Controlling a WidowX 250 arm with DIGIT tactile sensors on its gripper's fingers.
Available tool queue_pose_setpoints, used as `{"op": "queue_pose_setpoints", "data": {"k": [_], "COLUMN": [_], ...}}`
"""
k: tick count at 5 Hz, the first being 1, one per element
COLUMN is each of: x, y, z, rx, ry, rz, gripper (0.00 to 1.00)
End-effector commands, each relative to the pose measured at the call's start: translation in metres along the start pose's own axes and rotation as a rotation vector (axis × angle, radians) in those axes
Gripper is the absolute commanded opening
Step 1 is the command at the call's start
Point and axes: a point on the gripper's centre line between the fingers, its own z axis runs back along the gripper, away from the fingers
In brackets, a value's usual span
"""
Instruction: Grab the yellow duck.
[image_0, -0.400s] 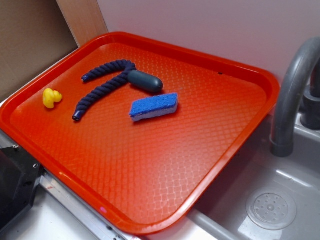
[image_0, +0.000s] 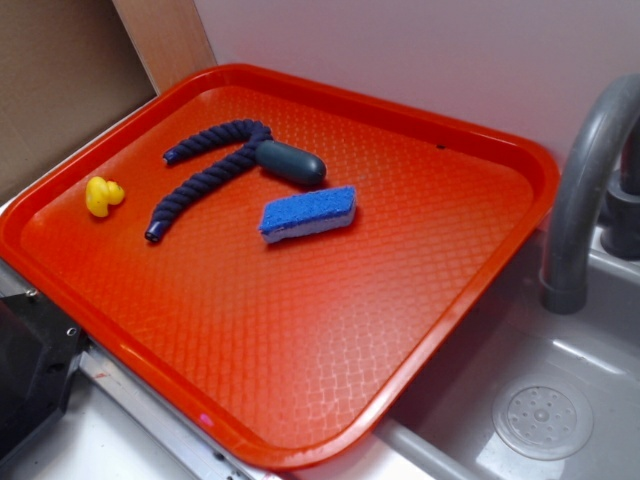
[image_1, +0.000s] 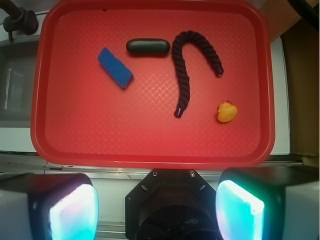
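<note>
- Nearest the wrist camera, the tool (image_1: 157, 210) fills the bottom of the view. Its two pale, glowing pads sit wide apart with nothing between them, so it is fully open and empty.
- The tool hangs high above and short of the near rim of a red tray (image_1: 150, 155), well apart from everything on it.
- On the tray, toward the right side in the wrist view, the yellow duck (image_1: 226, 111) sits upright and alone, near the right rim. In the exterior view the same duck (image_0: 103, 195) sits close to the tray's left edge.
- Just beside it, but not touching, lies a dark blue rope (image_1: 186, 70) bent into a hook shape.
- Farther on, a dark oval capsule-shaped thing (image_1: 147, 47) lies at the rope's bend, and a blue sponge (image_1: 115, 68) lies at a slant nearby.
- Beyond the tray, a grey faucet (image_0: 585, 190) stands over a sink (image_0: 540, 410).
- Judging from this, the task is at its very start: the approach has not begun.
- The next move calls for carrying the tool over the duck, lowering with the pads either side of it, and keeping clear of the rope's end.
</note>
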Motion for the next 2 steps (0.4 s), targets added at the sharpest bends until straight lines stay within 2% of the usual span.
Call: {"op": "queue_pose_setpoints", "data": {"k": [1,2], "x": [0.028,0.037], "y": [0.063,0.105], "z": [-0.045,-0.073], "rx": [0.038,0.089], "ry": [-0.064,-0.112], "rz": [0.373,0.447], "gripper": [1.0,1.0]}}
